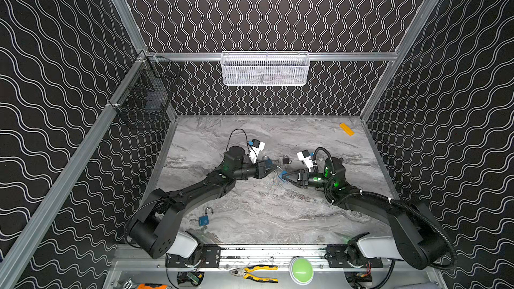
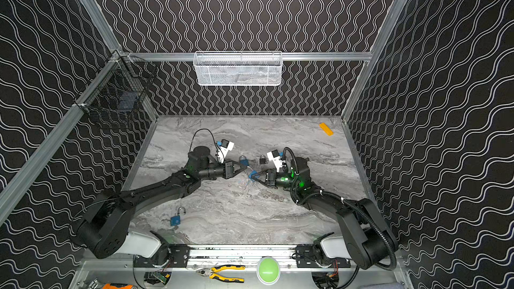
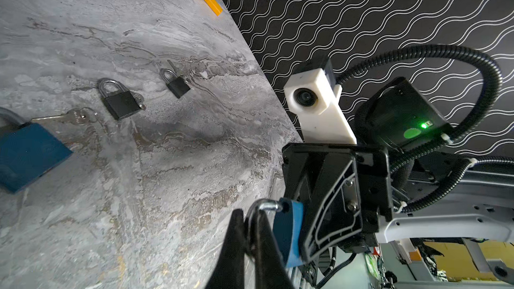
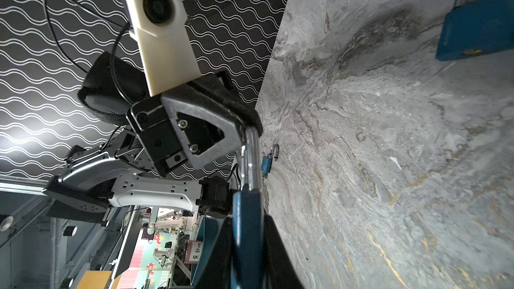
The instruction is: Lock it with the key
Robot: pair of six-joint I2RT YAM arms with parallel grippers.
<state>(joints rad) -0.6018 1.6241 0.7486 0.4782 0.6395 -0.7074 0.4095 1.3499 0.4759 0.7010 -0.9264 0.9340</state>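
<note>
A blue padlock (image 1: 283, 175) is held off the table between my two grippers in both top views. My right gripper (image 4: 247, 239) is shut on its blue body (image 4: 247, 215). My left gripper (image 3: 250, 222) is shut on its silver shackle (image 3: 264, 206), whose free end stands out of the body (image 3: 288, 232). In the right wrist view the shackle (image 4: 251, 157) runs up into the left gripper's fingers (image 4: 222, 123). A silver key (image 3: 72, 116) lies on the table beside another blue padlock (image 3: 27, 157), apart from both grippers.
Two black padlocks (image 3: 119, 102) (image 3: 178, 86) lie beyond the key. A small blue padlock with an open shackle (image 1: 204, 218) lies near the left arm's base. An orange block (image 1: 346, 129) sits at the back right. A white basket (image 1: 265, 69) and a black basket (image 1: 147, 93) hang on the walls.
</note>
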